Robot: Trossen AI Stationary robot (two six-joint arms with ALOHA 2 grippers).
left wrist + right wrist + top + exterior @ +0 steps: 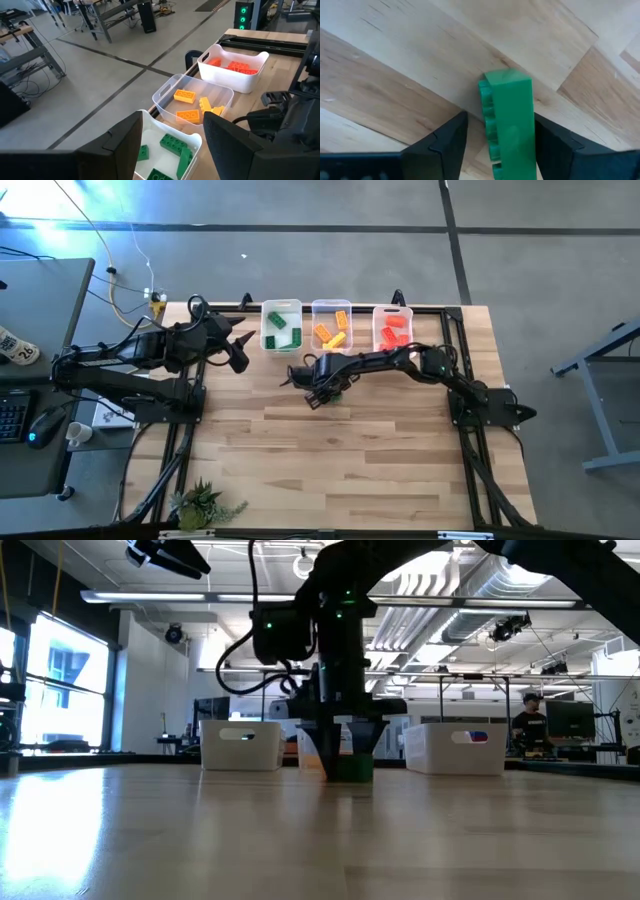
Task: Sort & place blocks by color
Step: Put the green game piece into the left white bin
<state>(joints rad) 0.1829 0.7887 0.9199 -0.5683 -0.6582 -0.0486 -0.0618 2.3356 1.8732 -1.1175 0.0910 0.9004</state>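
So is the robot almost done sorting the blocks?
Nearly. Green blocks, orange blocks and red blocks already lie in separate bins. The right end effector straddles one green block on the table; no other loose block shows. The left end effector waits by the green bin.

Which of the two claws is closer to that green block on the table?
The right claw: it is down at the table with its fingers on either side of the green block. The left claw hangs apart, beside the green bin.

Three bins (333,326) stand in a row along the surface's (330,450) far edge, blocks (283,338) inside; one block (511,122) sits before them, between the right claw's (327,392) fingers.
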